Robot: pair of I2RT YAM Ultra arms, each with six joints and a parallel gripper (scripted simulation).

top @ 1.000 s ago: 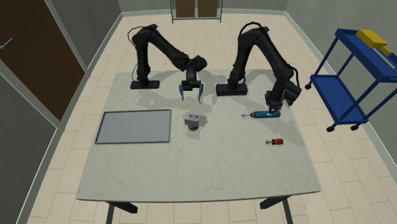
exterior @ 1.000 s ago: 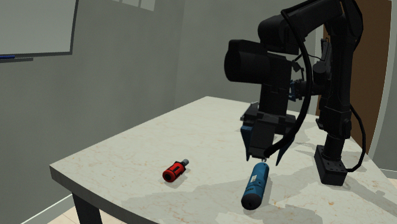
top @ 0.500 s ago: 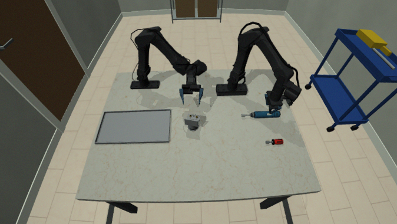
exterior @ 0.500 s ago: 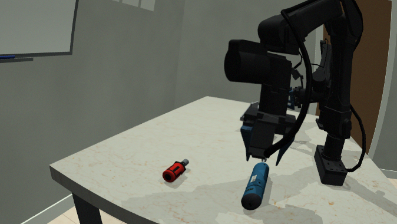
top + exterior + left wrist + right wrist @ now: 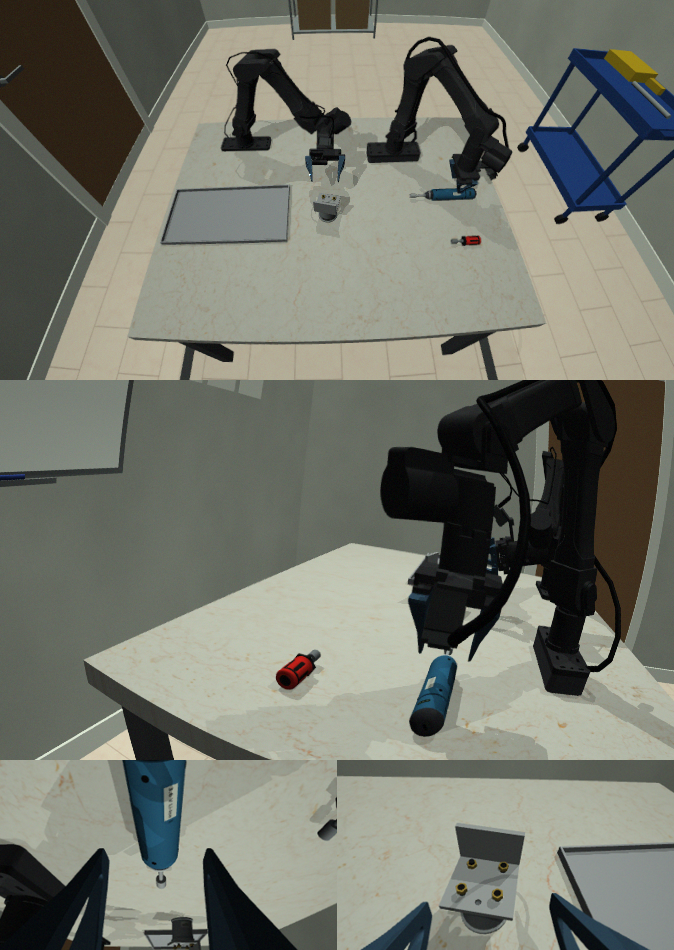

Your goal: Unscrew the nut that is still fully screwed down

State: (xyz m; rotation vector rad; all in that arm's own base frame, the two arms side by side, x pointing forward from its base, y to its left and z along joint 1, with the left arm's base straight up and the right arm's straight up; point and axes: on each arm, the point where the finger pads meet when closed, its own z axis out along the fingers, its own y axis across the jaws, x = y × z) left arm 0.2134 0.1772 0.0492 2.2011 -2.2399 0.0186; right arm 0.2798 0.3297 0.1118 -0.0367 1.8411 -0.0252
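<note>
The driver (image 5: pixel 452 194) (image 5: pixel 434 695) (image 5: pixel 157 815) lies on its side on the table (image 5: pixel 325 290) (image 5: pixel 240 620) (image 5: pixel 237 832) (image 5: pixel 400 836), and the pale label (image 5: pixel 170 801) on its blue barrel can be read in the left wrist view as "3.6 V Li-Ion". In the exterior view that lettering is too small to read, as is the small dark marking nearer the barrel's black end. The left gripper (image 5: pixel 467 185) (image 5: pixel 445 656) (image 5: pixel 155 853) hangs over the driver with its fingers spread, gripping nothing. The right gripper (image 5: pixel 325 180) (image 5: pixel 493 556) (image 5: pixel 491 903) is also parted and unloaded, near the joint module (image 5: pixel 327 216) (image 5: pixel 182 930) (image 5: pixel 483 923). The module stands upright on the table, between the tray (image 5: pixel 225 215) (image 5: pixel 158 938) (image 5: pixel 629 887) and the driver, well apart from the driver. Its grey bracket (image 5: pixel 326 207) (image 5: pixel 489 876) is on top, with four brass nuts in two rows and a small hole by the front edge; no writing can be made out there. Which nut is fully screwed down cannot be told. A red screwdriver-like tool (image 5: pixel 471 240) (image 5: pixel 296 671) lies apart from the driver, its black markings showing no readable lettering.

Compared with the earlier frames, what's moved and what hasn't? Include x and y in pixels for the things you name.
The right gripper (image 5: pixel 325 180) (image 5: pixel 492 555) (image 5: pixel 491 903) moved down and closer to the joint module (image 5: pixel 328 216) (image 5: pixel 182 930) (image 5: pixel 483 923). Nothing was grasped or let go. The left gripper (image 5: pixel 466 187) (image 5: pixel 445 656) (image 5: pixel 155 853), electric nut driver (image 5: pixel 452 194) (image 5: pixel 434 695) (image 5: pixel 158 815), red-handled tool (image 5: pixel 471 240) (image 5: pixel 295 672) (image 5: pixel 327 829) and joint module look unchanged.
</note>
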